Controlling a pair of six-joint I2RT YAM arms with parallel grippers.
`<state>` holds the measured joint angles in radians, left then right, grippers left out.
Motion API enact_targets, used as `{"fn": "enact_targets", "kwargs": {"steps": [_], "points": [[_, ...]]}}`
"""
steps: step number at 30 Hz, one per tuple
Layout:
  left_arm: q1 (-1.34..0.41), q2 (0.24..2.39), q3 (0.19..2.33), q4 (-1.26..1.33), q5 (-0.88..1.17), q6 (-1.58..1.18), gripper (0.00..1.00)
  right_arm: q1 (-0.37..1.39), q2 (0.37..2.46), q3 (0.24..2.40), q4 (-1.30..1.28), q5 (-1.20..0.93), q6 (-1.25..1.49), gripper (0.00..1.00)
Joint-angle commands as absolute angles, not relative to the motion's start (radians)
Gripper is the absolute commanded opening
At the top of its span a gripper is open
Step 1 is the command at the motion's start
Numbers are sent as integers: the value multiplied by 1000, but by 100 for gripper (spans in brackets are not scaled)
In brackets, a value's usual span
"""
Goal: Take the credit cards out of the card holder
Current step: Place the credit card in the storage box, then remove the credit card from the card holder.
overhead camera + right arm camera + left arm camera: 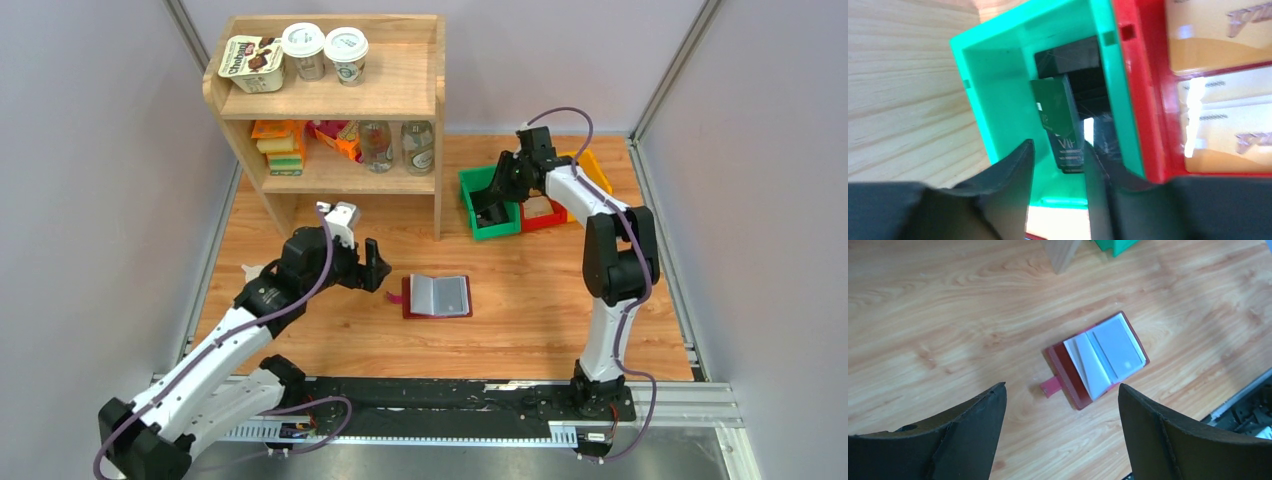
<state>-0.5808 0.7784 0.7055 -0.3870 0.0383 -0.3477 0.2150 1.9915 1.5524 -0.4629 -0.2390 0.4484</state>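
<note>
Left gripper (1062,390) spread wide near the open card holder (1103,357) on the table (923,315), right gripper (1058,145) narrow over the green bin (993,75), dark credit card (1058,115) between its jaws, can't tell if it's pinched.

top: looking down from 6 o'clock, far | left wrist: facing wallet (1098,359), midway, sharing it with top | right wrist: nosing close into green bin (993,90)

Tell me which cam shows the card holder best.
Left wrist. The card holder lies open mid-frame, large, with pale sleeves and closing tab clear. Top external shows it open too, but small, on the table. Right wrist misses it: only the green bin and red bin.
</note>
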Motion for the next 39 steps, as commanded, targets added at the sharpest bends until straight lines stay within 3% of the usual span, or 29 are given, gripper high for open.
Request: {"fn": "enact_targets", "kwargs": {"steps": [1,3,5,12,20,27,29,36,39], "points": [[-580,857,736,-313,149,-429,89,209,1875,1579,-523,-91,445,51],[-580,899,747,-322,149,-443,89,210,1815,1553,-535,-71,437,62],[-580,945,761,-343,132,-460,89,218,1740,1513,-541,-67,426,68],[-580,1103,784,-325,170,-526,89,308,1438,1234,-493,-118,454,75],[-583,1282,801,-262,222,-583,89,517,1212,915,-388,-109,609,78],[-595,1393,759,-189,236,-656,88,676,1239,787,-308,-46,706,73],[-600,1413,743,-169,236,-675,85,712,1273,773,-292,-28,718,68],[-623,1453,670,-86,230,-752,59,767,1370,772,-252,-2,710,64],[-630,1463,644,-63,229,-778,55,772,1399,770,-235,-5,703,63]]}}
